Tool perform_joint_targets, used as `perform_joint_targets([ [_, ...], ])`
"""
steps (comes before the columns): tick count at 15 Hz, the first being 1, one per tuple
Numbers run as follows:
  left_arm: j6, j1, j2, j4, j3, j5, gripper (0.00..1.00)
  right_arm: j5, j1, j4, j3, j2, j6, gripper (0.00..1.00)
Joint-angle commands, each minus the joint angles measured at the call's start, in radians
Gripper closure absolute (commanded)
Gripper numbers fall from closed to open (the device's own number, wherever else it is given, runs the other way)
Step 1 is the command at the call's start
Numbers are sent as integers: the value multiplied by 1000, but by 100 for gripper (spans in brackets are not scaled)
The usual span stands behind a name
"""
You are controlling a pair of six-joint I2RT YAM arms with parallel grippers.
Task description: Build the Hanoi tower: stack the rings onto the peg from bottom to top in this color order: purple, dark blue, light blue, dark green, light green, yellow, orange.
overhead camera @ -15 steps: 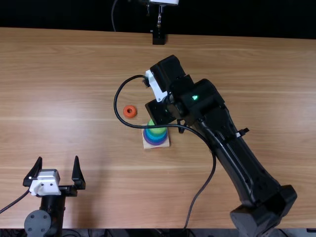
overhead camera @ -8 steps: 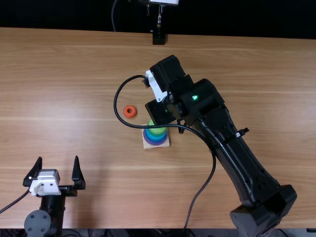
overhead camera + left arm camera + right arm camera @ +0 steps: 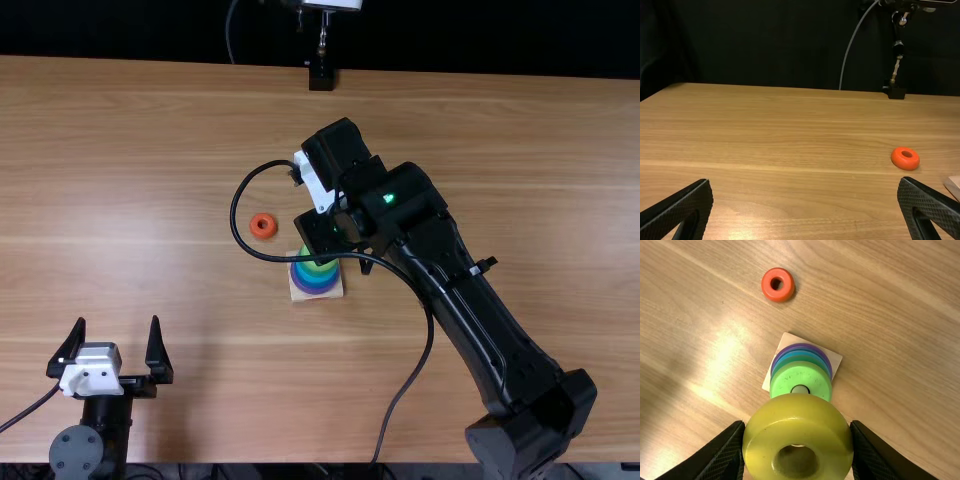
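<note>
My right gripper [image 3: 366, 262] hangs over the peg base [image 3: 319, 295] in the top view, its body hiding part of the stack. In the right wrist view my right gripper [image 3: 798, 440] is shut on the yellow ring [image 3: 798, 412], held above the stack. The light green ring [image 3: 800, 375] is uppermost on the peg [image 3: 800, 389], with dark green, light blue and purple edges below. The orange ring [image 3: 263, 226] lies loose on the table beside the base. My left gripper [image 3: 115, 350] stands open at the near left; in its wrist view, the left gripper [image 3: 805, 207] holds nothing.
The right arm's black cable [image 3: 430, 330] loops over the stack and past the orange ring. A black stand [image 3: 321, 75] is at the table's far edge. Bare wood [image 3: 200, 300] lies between the left gripper and the base.
The right arm has shifted slightly, its wrist end moving a little toward the table's near edge. The left arm and the orange ring have not moved.
</note>
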Motion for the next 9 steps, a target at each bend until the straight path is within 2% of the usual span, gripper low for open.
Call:
perform_joint_targets([
  [1, -1, 9, -11, -39, -7, -13, 0, 0, -7, 1, -8, 13, 2, 100],
  [3, -1, 9, -11, -37, -7, -13, 0, 0, -7, 3, -2, 13, 6, 100],
  [4, -1, 9, -11, -39, -7, -13, 0, 2, -7, 3, 1, 13, 7, 53],
  [5, -1, 9, -11, -37, -7, -13, 0, 8, -1, 1, -2, 13, 2, 0],
  [9, -1, 9, -11, -37, -7, -13, 0, 0, -1, 5, 4, 13, 11, 0],
])
